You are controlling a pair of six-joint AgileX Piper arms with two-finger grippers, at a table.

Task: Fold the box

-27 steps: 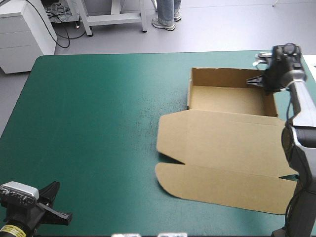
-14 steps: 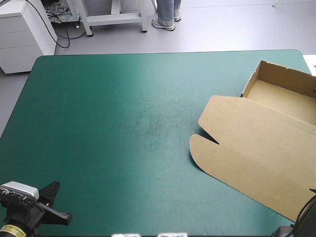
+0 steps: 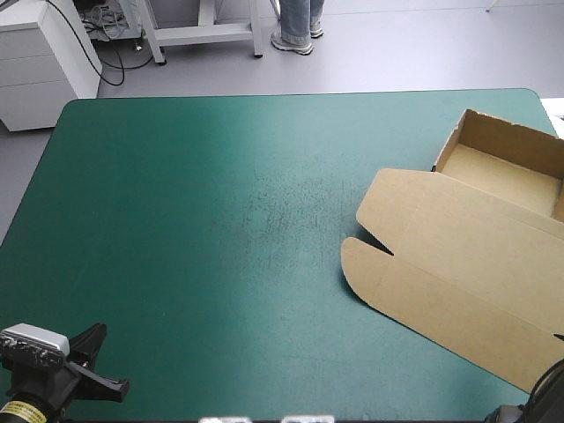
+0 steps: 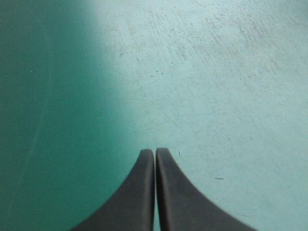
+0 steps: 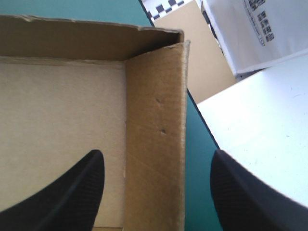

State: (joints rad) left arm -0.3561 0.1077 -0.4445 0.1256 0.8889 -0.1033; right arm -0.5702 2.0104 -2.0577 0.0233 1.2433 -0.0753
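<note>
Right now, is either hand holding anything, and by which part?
Nothing is held. The left hand is shut empty; the right hand stands open astride a wall of the box.

Bright, pale sheen on teal-green cover [image 3: 264, 203], shadowed left

A lab: teal-green worktable [image 3: 176, 220]; white drawer cabinet [image 3: 40, 66]; loose cables [image 3: 104, 25] on grey floor [image 3: 397, 53].

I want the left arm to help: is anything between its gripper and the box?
Nothing visible. Only bare teal-green table cover lies between the left gripper, jaws shut at the near left corner, and the brown cardboard box on the right.
</note>
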